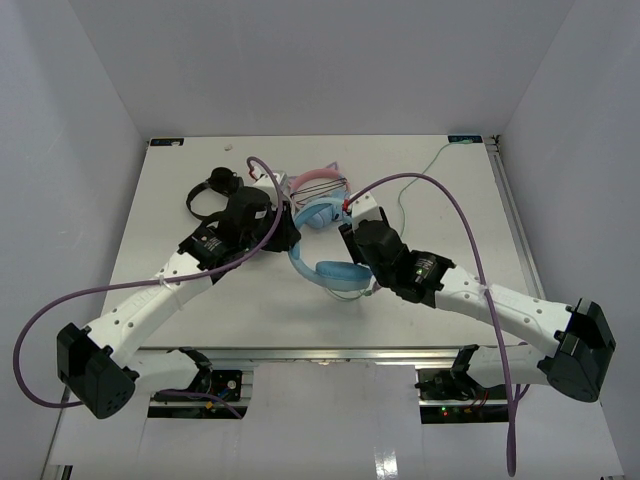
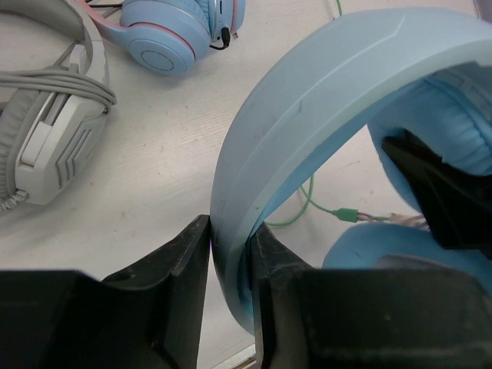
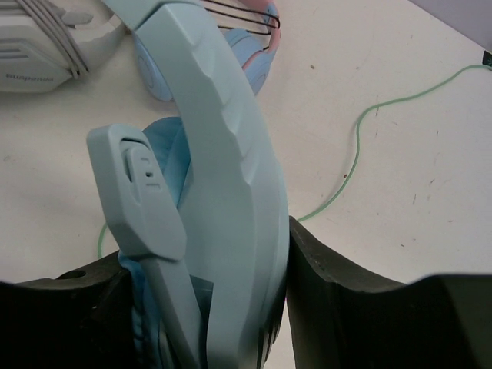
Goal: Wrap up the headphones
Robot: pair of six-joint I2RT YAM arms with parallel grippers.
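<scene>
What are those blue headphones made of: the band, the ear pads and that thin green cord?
The headband looks like matte moulded plastic: smooth, with crisp ridges. The ear cushion seems soft leatherette or fabric, puffy and wrinkled. The green cable looks rubber-coated, lying in loose curves.

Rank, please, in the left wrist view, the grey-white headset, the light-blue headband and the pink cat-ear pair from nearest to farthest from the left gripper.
From the left gripper:
1. light-blue headband, loosely between its fingers.
2. grey-white headset, lying off to the left.
3. pink cat-ear pair, beyond that, at the top.
</scene>
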